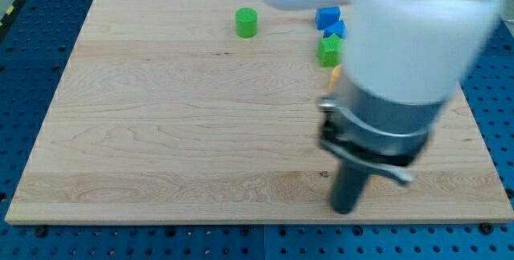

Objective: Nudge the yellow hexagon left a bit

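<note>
My tip (344,209) rests on the wooden board (161,132) near the view's bottom right. Only a small yellow-orange sliver (335,73) shows at the arm's left edge; it may be the yellow hexagon, but the arm hides most of it and its shape cannot be made out. It lies well above my tip, just below a green block (329,50). The white and grey arm (401,59) covers the board's upper right.
A green cylinder (246,22) stands near the view's top centre. Two blue blocks (328,17) (335,29) sit right above the green block. The board's bottom edge runs close below my tip. Blue table surrounds the board.
</note>
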